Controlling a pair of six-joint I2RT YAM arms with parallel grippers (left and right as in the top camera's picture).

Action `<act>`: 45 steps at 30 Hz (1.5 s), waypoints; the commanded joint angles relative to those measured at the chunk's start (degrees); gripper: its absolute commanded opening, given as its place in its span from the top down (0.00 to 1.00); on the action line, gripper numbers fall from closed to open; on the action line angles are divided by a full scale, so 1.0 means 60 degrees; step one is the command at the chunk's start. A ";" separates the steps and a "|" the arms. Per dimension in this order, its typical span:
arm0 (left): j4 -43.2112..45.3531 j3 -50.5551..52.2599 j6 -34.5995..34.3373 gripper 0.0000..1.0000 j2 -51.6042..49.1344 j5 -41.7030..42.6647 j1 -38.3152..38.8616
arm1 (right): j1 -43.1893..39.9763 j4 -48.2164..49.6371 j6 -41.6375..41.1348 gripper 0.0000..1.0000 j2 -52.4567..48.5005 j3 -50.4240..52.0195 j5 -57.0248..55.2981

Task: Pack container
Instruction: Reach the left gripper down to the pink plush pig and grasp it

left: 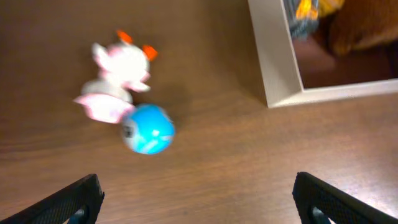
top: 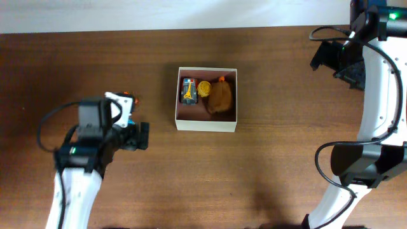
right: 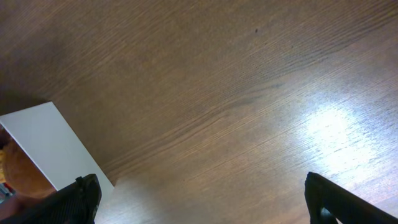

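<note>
The container (top: 206,125) is a square shallow box with cream-white walls at the table's middle. It holds a brown plush (top: 220,99), a yellow round toy (top: 204,88) and a dark toy with orange and blue (top: 188,91). A white and pink toy (left: 117,78) and a blue ball (left: 148,129) lie on the table left of the container's corner (left: 277,62). My left gripper (left: 199,202) is open and empty, above bare table just short of the ball; it shows overhead (top: 142,135). My right gripper (right: 202,199) is open and empty, far right of the container (right: 50,143).
The table is dark brown wood (top: 280,165). Its far edge meets a pale wall along the top of the overhead view. The right arm's base and cables (top: 356,162) stand at the right side. The white toy (top: 121,98) sits beside my left wrist overhead.
</note>
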State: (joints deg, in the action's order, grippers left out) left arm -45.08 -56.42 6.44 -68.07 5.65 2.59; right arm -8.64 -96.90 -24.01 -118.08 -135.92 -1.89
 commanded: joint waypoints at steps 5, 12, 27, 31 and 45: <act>0.1224 -0.0182 0.0160 0.00 -0.2014 0.0310 -0.0044 | -0.0007 0.0004 -0.0080 0.01 -0.0051 0.0007 0.0015; 0.1727 -0.0186 0.0153 0.00 -0.3206 0.0160 -0.0040 | -0.0007 0.0004 -0.0080 0.01 -0.0051 0.0007 0.0015; 0.0590 -0.0998 -0.1858 0.00 -0.2954 -0.0903 -0.0521 | -0.0007 0.0004 -0.0080 0.01 -0.0051 0.0007 0.0015; 0.1344 -0.0998 -0.1854 0.00 -0.2969 -0.1118 -0.0525 | -0.0007 0.0004 -0.0080 0.01 -0.0051 0.0007 0.0015; 0.4204 -0.1005 -0.0780 0.00 -0.3716 -0.2634 -0.0543 | -0.0007 0.0004 -0.0080 0.01 -0.0051 0.0007 0.0015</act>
State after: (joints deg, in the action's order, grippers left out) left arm -20.40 -61.84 -0.27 -87.44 -7.18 -0.47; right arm -8.64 -96.88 -24.01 -118.08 -135.92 -1.89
